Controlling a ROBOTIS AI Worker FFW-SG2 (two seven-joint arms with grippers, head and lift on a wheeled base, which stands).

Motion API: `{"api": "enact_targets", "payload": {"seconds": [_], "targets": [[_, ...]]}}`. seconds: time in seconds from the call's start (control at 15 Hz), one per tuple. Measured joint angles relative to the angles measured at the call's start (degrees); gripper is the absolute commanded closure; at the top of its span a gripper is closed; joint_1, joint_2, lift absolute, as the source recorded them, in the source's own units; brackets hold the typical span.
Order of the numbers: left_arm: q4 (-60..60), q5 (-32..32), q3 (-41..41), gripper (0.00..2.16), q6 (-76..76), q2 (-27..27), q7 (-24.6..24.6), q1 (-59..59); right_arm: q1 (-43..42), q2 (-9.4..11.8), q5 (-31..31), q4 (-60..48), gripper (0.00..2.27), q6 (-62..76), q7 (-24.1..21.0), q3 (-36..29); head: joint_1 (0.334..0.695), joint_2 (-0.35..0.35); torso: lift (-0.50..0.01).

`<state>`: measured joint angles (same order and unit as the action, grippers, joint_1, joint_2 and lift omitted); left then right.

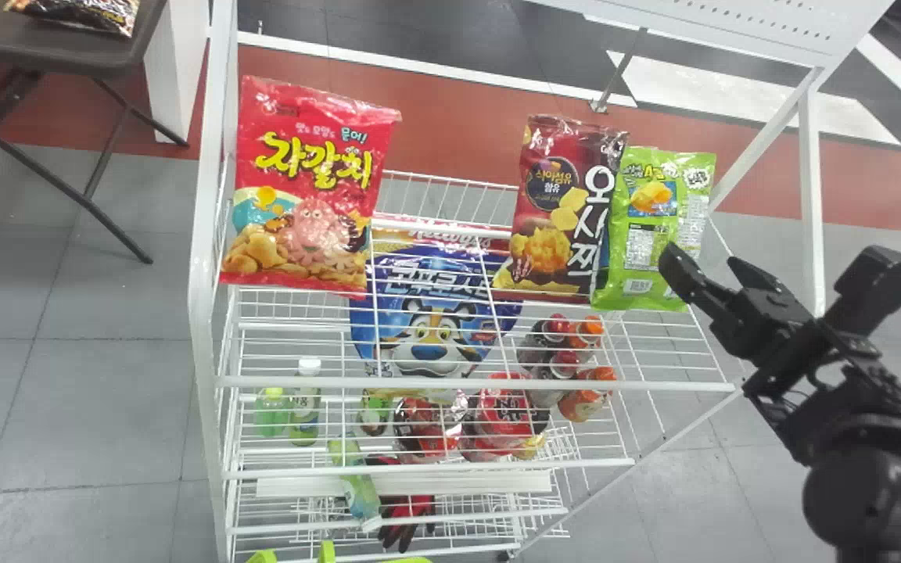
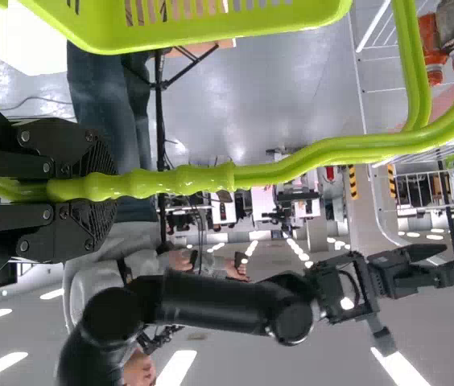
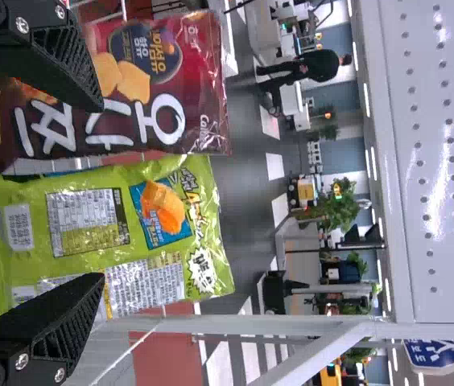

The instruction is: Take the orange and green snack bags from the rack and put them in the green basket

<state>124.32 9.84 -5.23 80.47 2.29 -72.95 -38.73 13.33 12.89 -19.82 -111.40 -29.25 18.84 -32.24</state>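
Dark and flat-topped, a desk [image 1: 52, 43] stands to the left of the white wire rack [image 1: 450, 385], a shiny snack packet [image 1: 87, 14] lying on it. The red snack bag [image 1: 302, 188] is upright in the rack's upper left part. Small green-tinted bottles [image 1: 271, 413] stand lower down on the rack's left side. Near the rack's low front edge, left of its middle, the green basket [image 1: 327, 552] pokes up. The left gripper [image 2: 90, 189] is at the basket's handle [image 2: 283, 171], its fingers clenched firmly around the bar.

A blue cereal bag [image 1: 427, 313] sits around the rack's middle, behind the wires of the upper shelf, with red-lidded noodle packs [image 1: 501, 414] lower on the rack. Farther right in the rack, orange-capped bottles [image 1: 585, 403] stand in a cluster. Above those, the maroon snack bag [image 1: 556, 211] is upright in the rack's upper right part.

Rightmost among the rack's upper bags is the green snack bag [image 1: 650, 234], upright and overlapping the maroon one's edge. Which bag counts as the orange one, I cannot tell. The right gripper [image 1: 699, 266] is at the rack's upper right side, by the green bag's lower outer corner. Its fingers are released and spread wide, grasping nothing; whether one touches the bag, I cannot tell.
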Motion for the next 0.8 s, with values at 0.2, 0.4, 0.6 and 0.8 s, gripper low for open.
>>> {"api": "enact_targets", "payload": {"seconds": [0.2, 0.4, 0.6, 0.8], "targets": [[-0.2, 0.0, 0.1, 2.15, 0.0, 0.0, 0.0, 0.0, -5.3, 1.3, 3.6, 5.7, 0.07, 0.0, -0.6, 2.7, 0.695, -0.35, 0.0], [-0.4, 0.0, 0.5, 2.15, -0.3, 0.0, -0.1, -0.1, -10.6, 2.9, 7.4, 13.2, 0.07, 0.2, -1.5, 6.0, 0.695, -0.35, 0.0], [-1.2, 0.4, 1.4, 2.15, -1.2, -0.1, -0.1, -0.1, -15.0, 4.3, 11.0, 19.8, 0.07, 2.7, -1.9, 8.6, 0.695, -0.35, 0.0], [-1.9, 0.7, 1.9, 2.15, -1.7, -0.1, -0.3, 0.2, -17.8, 5.7, 13.2, 24.7, 0.07, 4.6, -2.9, 9.4, 0.695, -0.35, 0.0]]}}
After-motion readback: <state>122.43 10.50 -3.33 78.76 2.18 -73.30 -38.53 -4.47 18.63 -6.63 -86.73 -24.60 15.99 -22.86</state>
